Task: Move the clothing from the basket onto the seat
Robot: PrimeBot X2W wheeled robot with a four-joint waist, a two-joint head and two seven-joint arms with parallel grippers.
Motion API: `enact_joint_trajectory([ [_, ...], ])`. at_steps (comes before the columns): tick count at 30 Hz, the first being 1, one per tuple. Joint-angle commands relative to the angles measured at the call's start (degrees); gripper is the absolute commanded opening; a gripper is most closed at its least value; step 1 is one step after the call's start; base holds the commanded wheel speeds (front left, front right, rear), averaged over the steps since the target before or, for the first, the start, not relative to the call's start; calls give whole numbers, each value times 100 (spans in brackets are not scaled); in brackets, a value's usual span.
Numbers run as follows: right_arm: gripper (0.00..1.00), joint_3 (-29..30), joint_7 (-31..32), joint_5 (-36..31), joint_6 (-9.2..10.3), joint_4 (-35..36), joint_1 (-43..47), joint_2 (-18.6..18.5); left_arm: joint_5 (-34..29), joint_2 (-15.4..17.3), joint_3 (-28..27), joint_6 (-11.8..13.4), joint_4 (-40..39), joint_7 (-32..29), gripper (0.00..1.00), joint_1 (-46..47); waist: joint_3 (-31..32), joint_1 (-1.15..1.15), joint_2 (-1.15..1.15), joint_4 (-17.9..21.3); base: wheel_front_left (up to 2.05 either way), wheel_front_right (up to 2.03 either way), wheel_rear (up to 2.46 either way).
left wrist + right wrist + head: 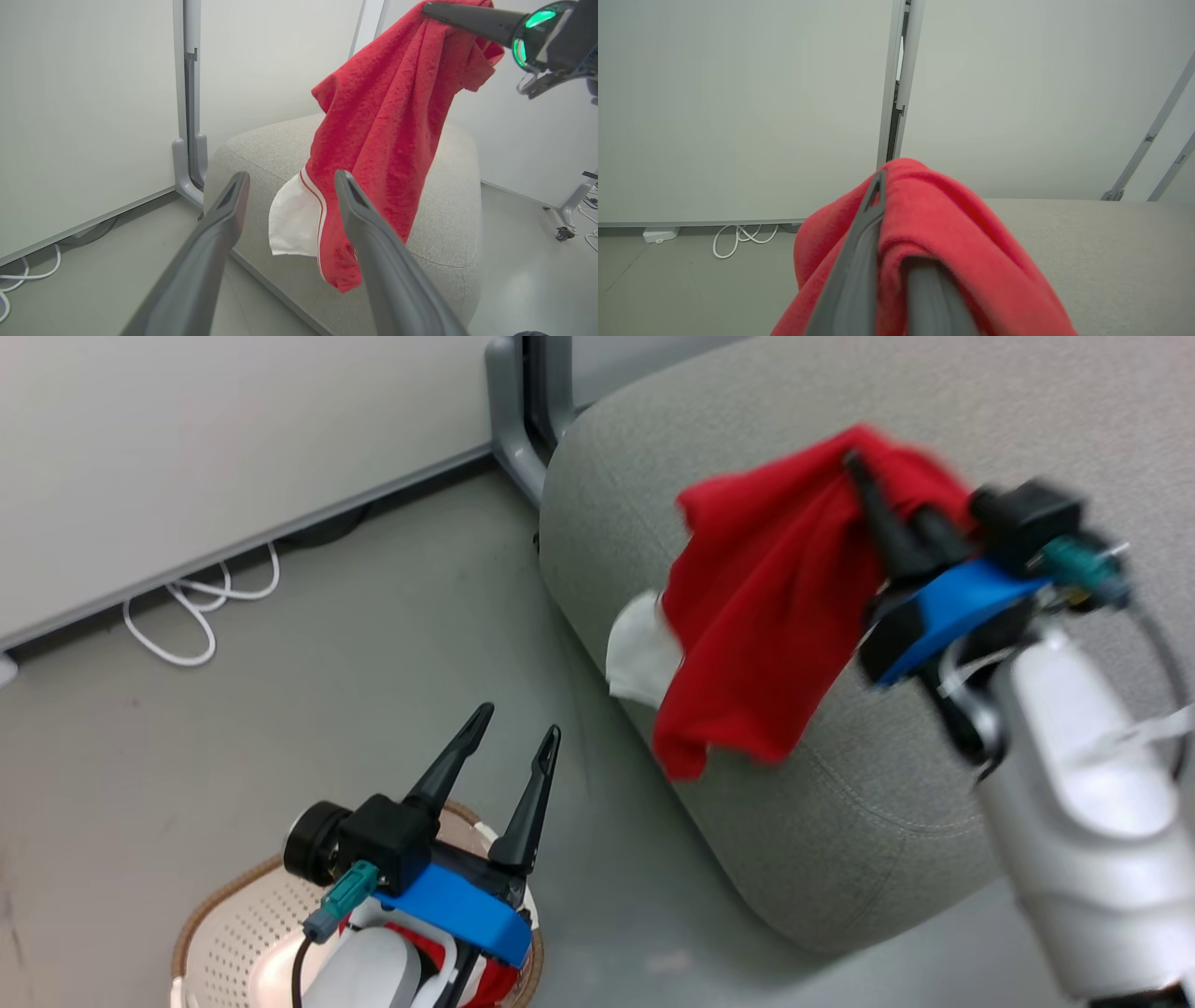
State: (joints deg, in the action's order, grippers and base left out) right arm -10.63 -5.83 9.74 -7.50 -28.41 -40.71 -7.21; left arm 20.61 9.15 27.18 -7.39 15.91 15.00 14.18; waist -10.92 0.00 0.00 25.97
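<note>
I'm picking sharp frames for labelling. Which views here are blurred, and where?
Head view: the right end effector and the red garment it holds are smeared by motion blur, while the left end effector is crisp. Left wrist view: sharp, with a green light glaring at the upper right. Right wrist view: the fingers and nearest fabric are soft, the partition panel behind is clear.

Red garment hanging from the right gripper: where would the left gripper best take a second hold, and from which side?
Probably the free lower edge by the white panel, approached from the floor side in front of the sofa. The red garment hangs bunched from the shut right gripper, so that edge dangles loose, facing the open left gripper.
</note>
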Motion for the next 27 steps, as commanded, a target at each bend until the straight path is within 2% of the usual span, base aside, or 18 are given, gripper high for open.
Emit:
enact_joint_trajectory([
  [1, 0, 68, 10, 16, 1, 5, -165, -115, -5, 55, 25, -10, -25, 27, 100, 133, -240, 0, 0, -154, 0, 0, 0],
  [6, 0, 693, 61, 168, 1, -146, -901, -666, -41, 213, 180, -10, -156, 27, 100, 449, -727, 0, 0, -394, 0, 0, 0],
  [12, 0, 1497, 1, 43, 1, -314, -1520, -1163, -112, 438, 242, -10, -365, 27, 100, 757, -1326, 0, 0, -629, 0, 0, 0],
  [18, 0, 2163, -144, -120, 1, -683, -1666, -1311, -193, 681, 315, -10, -644, 27, 100, 975, -1881, 0, 0, -757, 0, 0, 0],
  [27, 0, 2880, -589, -397, 1, -1723, -1426, -1110, -303, 932, 402, -4, -987, -69, 100, 1115, -2395, 0, 0, -843, 0, 0, 0],
])
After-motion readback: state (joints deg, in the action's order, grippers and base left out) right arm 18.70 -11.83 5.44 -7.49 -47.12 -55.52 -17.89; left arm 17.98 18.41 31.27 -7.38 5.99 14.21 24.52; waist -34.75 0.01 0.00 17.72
